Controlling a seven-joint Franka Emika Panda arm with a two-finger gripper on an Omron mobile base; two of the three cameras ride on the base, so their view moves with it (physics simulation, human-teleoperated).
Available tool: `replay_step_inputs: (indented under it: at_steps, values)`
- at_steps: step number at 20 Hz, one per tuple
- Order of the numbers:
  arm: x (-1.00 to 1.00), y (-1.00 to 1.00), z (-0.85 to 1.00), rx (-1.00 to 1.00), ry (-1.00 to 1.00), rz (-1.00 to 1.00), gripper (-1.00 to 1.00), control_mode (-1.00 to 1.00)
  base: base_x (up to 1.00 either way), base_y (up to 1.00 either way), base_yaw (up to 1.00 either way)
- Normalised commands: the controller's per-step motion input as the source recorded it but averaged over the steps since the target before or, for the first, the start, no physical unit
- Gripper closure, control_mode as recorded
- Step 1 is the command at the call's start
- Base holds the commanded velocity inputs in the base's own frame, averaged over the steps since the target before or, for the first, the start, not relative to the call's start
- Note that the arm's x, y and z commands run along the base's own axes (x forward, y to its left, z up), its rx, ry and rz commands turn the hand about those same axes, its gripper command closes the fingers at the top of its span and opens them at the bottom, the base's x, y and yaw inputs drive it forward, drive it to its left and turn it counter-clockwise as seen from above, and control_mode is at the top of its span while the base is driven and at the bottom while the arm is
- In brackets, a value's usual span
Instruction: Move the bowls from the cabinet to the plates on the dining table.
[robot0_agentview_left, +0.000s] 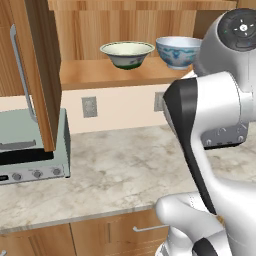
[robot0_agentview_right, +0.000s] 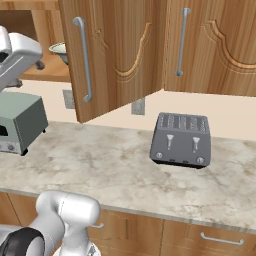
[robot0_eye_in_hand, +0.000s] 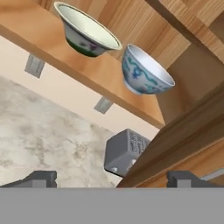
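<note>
Two bowls stand side by side on the bottom shelf of the open cabinet (robot0_agentview_left: 115, 75). The cream-white bowl with a green band (robot0_agentview_left: 127, 54) (robot0_eye_in_hand: 87, 33) is on the left. To its right is the white bowl with the blue pattern (robot0_agentview_left: 177, 51) (robot0_eye_in_hand: 144, 72). A sliver of the cream bowl (robot0_agentview_right: 59, 50) peeks past the open door (robot0_agentview_right: 117, 55). My gripper (robot0_eye_in_hand: 113, 179) is open, its dark fingertips (robot0_eye_in_hand: 41, 178) wide apart with nothing between them. It is short of the shelf, apart from both bowls. The plates and the dining table are out of view.
A marble counter (robot0_agentview_left: 115, 170) runs under the cabinet with drawers beneath. On it stand a toaster oven (robot0_agentview_left: 30, 150) at the left and a grey toaster (robot0_agentview_right: 181, 140) at the right. The left cabinet door (robot0_agentview_left: 42, 75) hangs open over the oven. My own arm (robot0_agentview_left: 215, 110) fills the right.
</note>
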Motion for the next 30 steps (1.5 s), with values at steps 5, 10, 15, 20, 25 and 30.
replay_step_inputs:
  at_steps: [5, 10, 15, 20, 25, 30]
  values:
    - [0.0, -0.08, 0.0, -0.22, 0.0, 0.0, -1.0, -1.0, 0.0, 0.0, 0.0]
    - [0.0, -0.22, 0.0, -0.19, 0.0, -0.01, -1.0, -1.0, 0.0, 0.0, 0.0]
    - [0.0, -0.31, 0.0, -0.16, 0.0, -0.07, -1.0, -1.0, 0.0, 0.0, 0.0]
    - [0.0, -0.09, 0.0, -0.14, 0.0, -0.08, -1.0, -1.0, 0.0, 0.0, 0.0]
    - [0.04, 0.0, -0.04, -0.15, 0.04, -0.09, -1.0, -1.0, 0.0, 0.0, 0.0]
    - [0.21, 0.0, -0.03, -0.16, 0.11, -0.15, -1.0, -1.0, 0.0, 0.0, 0.0]
